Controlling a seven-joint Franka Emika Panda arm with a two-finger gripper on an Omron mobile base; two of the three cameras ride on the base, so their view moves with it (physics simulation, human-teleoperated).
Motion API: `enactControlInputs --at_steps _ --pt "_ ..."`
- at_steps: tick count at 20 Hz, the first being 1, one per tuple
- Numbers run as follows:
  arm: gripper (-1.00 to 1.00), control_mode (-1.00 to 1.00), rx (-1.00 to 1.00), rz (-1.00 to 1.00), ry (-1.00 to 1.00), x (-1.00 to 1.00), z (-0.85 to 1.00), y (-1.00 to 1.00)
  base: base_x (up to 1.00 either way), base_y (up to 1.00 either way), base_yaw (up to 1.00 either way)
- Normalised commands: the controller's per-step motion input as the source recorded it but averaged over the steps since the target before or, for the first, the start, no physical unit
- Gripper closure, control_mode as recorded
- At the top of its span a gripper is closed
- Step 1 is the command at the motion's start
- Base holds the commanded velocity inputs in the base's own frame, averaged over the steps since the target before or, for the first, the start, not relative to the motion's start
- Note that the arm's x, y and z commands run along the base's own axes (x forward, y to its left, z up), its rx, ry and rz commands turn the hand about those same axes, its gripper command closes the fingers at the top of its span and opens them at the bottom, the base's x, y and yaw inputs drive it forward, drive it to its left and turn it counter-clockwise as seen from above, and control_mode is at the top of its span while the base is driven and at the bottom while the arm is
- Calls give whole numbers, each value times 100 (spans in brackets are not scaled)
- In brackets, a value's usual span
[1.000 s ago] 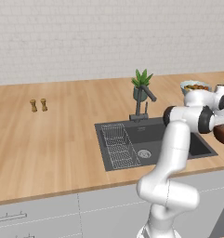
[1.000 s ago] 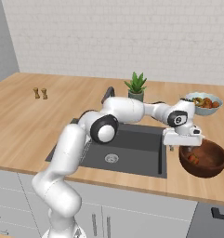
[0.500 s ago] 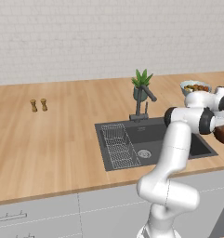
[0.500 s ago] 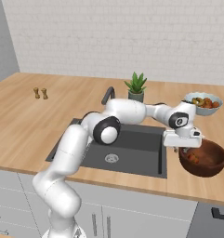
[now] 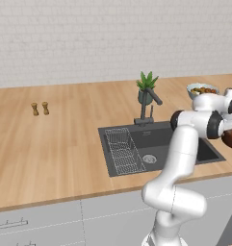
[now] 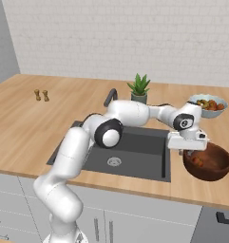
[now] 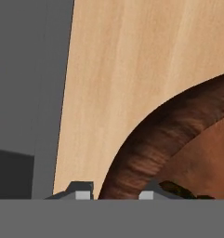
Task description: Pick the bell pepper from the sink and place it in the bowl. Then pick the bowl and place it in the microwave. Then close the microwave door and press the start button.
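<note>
The reddish-brown bowl [image 6: 212, 165] stands on the wooden counter just right of the sink [image 6: 135, 153], near the front edge. The bell pepper [image 6: 197, 161] lies inside it as a small red-orange shape. My gripper [image 6: 187, 151] reaches down onto the bowl's left rim. In the hand view the gripper [image 7: 114, 193] straddles the bowl [image 7: 169, 135]: one fingertip [image 7: 81, 189] outside the wall, the other inside, pressed against the rim. The bowl [image 5: 231, 139] shows at the right edge of the left base view, behind my forearm, beside the sink [image 5: 161, 139]. The microwave is out of view.
A pale grey bowl of fruit [image 6: 208, 103] sits behind the brown bowl. A potted plant [image 6: 138, 88] and the faucet [image 5: 148, 108] stand behind the sink, with a wire rack [image 5: 122, 149] in the basin's left half. Two small shakers [image 5: 39, 108] stand far left.
The fingers have drawn together from wide open onto the bowl's rim. The arm has shifted slightly, and the bowl has stayed in place.
</note>
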Motion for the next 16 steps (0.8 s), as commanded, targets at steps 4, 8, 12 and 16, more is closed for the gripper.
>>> enactControlInputs --at_steps 4,8,12,16 --pt "100 -100 0 15 -22 -62 39 15 0 0 0" --pt "100 -100 0 22 -7 -31 16 7 0 0 0" --pt "100 -100 -2 31 -12 -42 26 27 0 0 0" --pt "100 -100 -13 34 -1 -44 43 41 0 0 0"
